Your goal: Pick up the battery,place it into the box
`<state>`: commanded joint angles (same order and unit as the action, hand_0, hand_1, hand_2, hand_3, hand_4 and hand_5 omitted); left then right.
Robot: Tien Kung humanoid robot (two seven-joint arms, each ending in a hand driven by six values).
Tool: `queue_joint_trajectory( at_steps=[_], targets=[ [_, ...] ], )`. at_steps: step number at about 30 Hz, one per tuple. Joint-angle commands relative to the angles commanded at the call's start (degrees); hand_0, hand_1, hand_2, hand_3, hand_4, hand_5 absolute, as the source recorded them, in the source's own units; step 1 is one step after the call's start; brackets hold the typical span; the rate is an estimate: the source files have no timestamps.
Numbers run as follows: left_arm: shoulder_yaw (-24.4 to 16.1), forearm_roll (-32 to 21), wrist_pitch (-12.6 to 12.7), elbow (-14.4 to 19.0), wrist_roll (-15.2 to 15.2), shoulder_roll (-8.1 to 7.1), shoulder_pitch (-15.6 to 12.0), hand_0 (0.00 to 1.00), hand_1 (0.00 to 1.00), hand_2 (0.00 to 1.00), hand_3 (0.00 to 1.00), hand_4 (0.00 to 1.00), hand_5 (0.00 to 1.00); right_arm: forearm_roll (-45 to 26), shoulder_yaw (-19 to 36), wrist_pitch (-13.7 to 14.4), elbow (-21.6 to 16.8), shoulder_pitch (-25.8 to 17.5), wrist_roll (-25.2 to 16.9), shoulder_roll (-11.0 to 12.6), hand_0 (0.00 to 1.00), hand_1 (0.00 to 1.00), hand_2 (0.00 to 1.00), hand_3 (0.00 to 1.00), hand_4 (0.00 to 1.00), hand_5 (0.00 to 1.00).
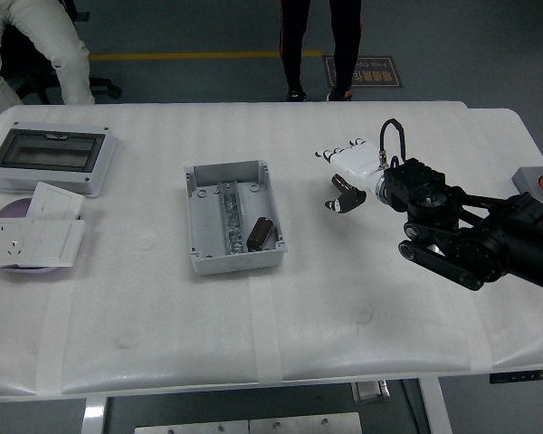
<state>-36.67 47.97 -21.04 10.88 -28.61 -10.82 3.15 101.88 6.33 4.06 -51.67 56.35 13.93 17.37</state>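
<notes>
Black and cylindrical, the loose battery [348, 189] lies toward the table's far right, directly under the right hand [346, 168]. The hand's fingers are spread and hold nothing. Another battery [261, 233] already sits in the grey box [231, 216], leftward near centre.

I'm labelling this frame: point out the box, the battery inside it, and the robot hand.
box [219, 174]: head view, far wall.
battery [261, 232]: head view, its middle.
robot hand [348, 172]: head view, its middle.
</notes>
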Motion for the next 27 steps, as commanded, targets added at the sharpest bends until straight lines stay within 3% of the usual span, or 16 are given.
queue_joint_trajectory(
  at_steps=[15,27],
  targets=[
    [-0.3,1.1,0.0,0.0,0.4,-0.11,0.4,0.542,0.559,0.586,0.466,0.002,0.002,-3.9,-2.0,1.1,5.1,0.0,-1.1,-1.7,0.997,0.685,0.838,0.984,0.614,0.347],
    [-0.1,1.3,0.4,0.0,1.1,-0.11,0.5,0.542,0.560,0.586,0.466,0.002,0.002,-7.9,-1.6,4.2,8.2,-1.2,-1.4,-3.6,0.976,0.668,0.825,0.962,0.604,0.362]
  ],
)
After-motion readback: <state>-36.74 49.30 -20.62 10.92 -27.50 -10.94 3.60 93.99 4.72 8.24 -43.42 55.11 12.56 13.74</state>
